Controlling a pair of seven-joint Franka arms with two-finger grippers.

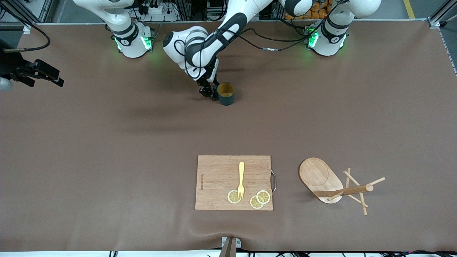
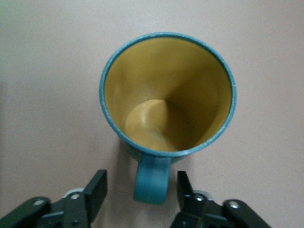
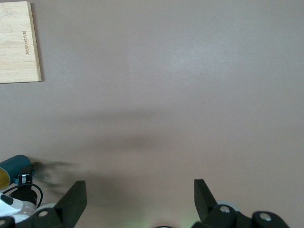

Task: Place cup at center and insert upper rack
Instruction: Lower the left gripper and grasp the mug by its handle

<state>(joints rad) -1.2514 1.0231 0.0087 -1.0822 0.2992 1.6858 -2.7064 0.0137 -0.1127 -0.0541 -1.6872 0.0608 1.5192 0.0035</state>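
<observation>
Cup (image 2: 167,97) upright on worktop (image 1: 107,142) | left end effector (image 2: 141,190) fingers straddle its handle, not clamped | right end effector (image 3: 140,197) waits, released

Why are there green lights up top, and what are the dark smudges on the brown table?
Front view: the green glow comes from lights on the two arm bases; the smudges are soft arm shadows on the brown table. Left wrist view: the dark teal mug with the mustard-yellow inside looks sharp, with half its inside shaded. Right wrist view: a blurry shadow band crosses the table.
</observation>
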